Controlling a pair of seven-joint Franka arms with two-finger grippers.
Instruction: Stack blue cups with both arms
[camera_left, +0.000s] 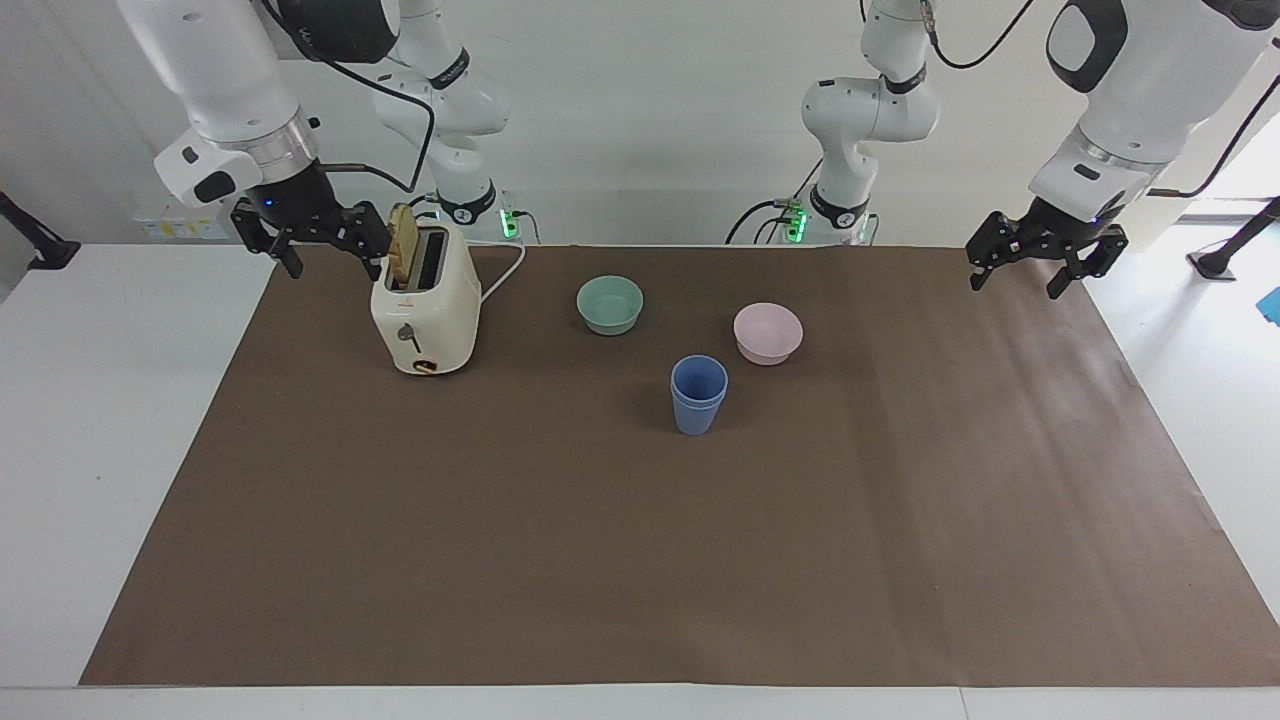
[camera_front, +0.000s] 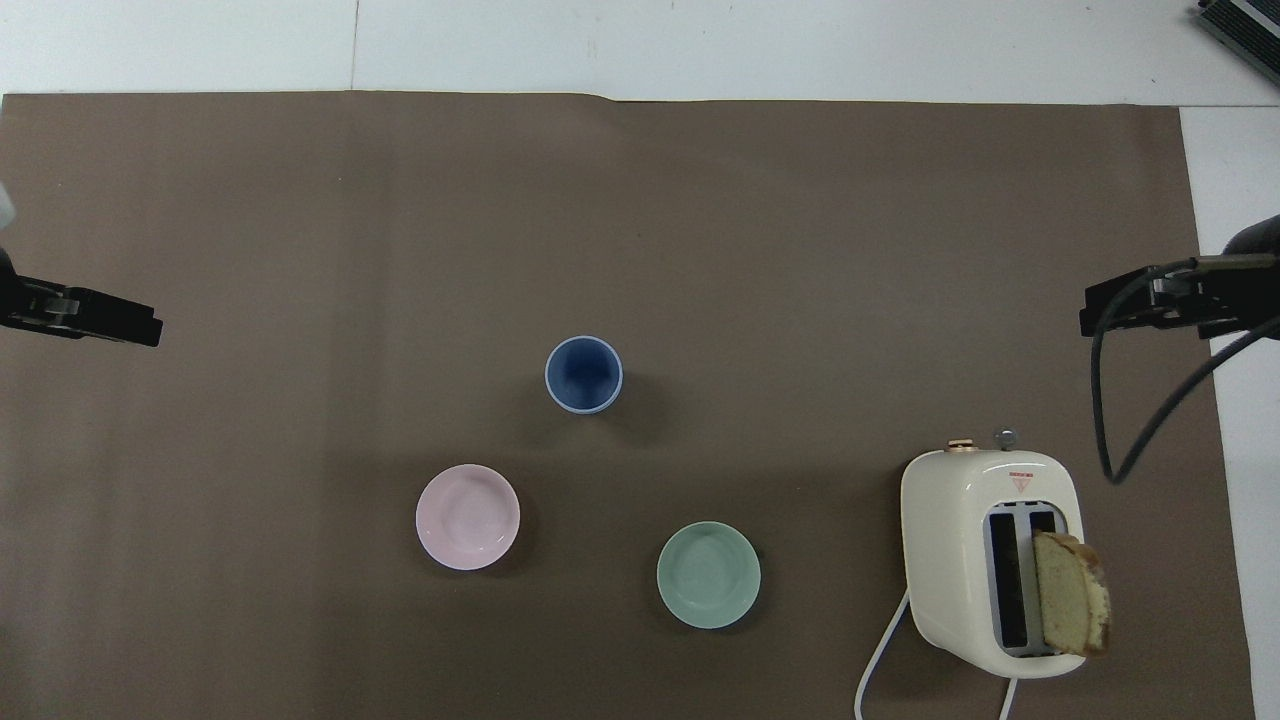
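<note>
The two blue cups (camera_left: 699, 395) stand upright as one stack, one nested in the other, in the middle of the brown mat; in the overhead view the stack (camera_front: 584, 374) lies farther from the robots than both bowls. My right gripper (camera_left: 337, 268) hangs open and empty in the air beside the toaster, over the mat's edge at the right arm's end; its tip (camera_front: 1130, 308) shows in the overhead view. My left gripper (camera_left: 1015, 287) hangs open and empty over the mat's edge at the left arm's end, also seen from above (camera_front: 105, 322). Neither gripper touches the cups.
A cream toaster (camera_left: 426, 318) with a slice of bread (camera_left: 403, 255) sticking out stands near the right arm, its white cord trailing toward the robots. A teal bowl (camera_left: 610, 304) and a pink bowl (camera_left: 768, 332) sit between the cups and the robots. The brown mat (camera_left: 640, 560) covers the table.
</note>
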